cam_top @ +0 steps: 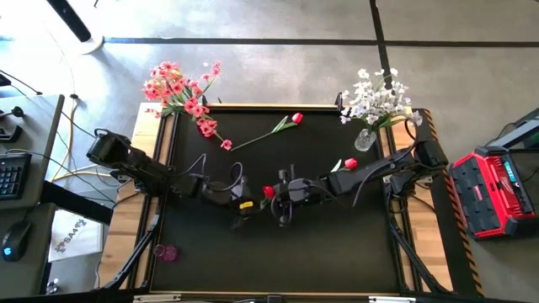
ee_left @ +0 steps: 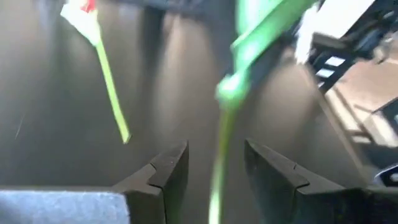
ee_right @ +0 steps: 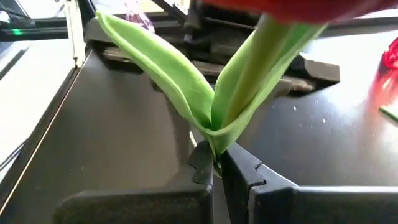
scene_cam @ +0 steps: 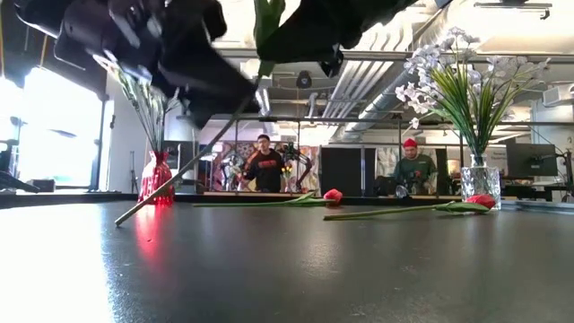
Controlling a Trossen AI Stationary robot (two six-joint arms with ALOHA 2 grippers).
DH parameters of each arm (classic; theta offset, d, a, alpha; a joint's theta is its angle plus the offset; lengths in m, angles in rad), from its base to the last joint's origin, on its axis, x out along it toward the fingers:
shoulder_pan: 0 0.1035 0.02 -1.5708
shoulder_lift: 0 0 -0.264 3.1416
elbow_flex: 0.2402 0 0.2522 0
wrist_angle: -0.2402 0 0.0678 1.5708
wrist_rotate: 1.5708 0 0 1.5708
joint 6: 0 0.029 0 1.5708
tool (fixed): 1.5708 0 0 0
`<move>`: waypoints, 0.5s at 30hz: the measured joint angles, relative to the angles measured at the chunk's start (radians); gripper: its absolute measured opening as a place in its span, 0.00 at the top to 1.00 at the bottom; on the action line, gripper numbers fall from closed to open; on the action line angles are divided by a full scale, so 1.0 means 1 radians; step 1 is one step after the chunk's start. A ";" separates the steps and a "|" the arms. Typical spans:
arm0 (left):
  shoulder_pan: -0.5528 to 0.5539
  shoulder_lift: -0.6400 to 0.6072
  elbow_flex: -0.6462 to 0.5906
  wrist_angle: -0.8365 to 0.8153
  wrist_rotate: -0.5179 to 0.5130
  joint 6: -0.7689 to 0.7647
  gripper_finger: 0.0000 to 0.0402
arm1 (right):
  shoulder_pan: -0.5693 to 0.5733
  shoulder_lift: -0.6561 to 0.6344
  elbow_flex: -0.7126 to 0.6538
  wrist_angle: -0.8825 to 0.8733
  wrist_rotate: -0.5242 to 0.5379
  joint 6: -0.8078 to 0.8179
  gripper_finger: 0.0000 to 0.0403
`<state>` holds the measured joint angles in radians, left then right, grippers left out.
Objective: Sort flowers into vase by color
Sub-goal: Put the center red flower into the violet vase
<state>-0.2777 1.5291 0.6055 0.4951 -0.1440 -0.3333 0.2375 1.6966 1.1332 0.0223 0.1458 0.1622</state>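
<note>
Black table [cam_top: 278, 252]: right hand [ee_right: 216, 163] pinches tulip [ee_right: 249, 81]; overhead hides grip

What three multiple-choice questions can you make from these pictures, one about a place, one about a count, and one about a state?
1. Where do the white flowers stand?
A. In a clear vase at the table's edge, on the right arm's side
B. Flat on the middle of the mat
C. In a red vase

2. How many red tulips lie loose on the table, held by no gripper?
A. None
B. Two
C. Four

3. In what state is the right gripper?
A. Open, holding nothing
B. Shut on a tulip stem
C. Shut on a pink spray

Key:
1. A, since their stems go down into the clear vase.
2. B, since one lies mid-table and another beside the clear vase.
3. B, since its fingers pinch the green stem.
</note>
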 joint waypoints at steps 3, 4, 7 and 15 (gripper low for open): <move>-0.006 0.016 0.001 0.053 0.001 0.029 0.68 | -0.001 0.000 0.000 0.021 -0.006 -0.007 1.00; -0.005 0.017 0.000 0.047 -0.001 0.029 0.69 | -0.001 0.000 0.000 0.020 -0.006 -0.006 1.00; -0.004 0.017 0.000 0.052 -0.037 0.030 0.74 | 0.003 0.000 0.000 0.017 -0.007 -0.006 1.00; -0.006 0.012 0.000 0.076 -0.058 0.097 0.97 | 0.023 -0.004 0.000 0.006 0.004 -0.006 1.00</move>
<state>-0.2836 1.5414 0.6052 0.5708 -0.2024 -0.2363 0.2600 1.6924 1.1332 0.0285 0.1501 0.1565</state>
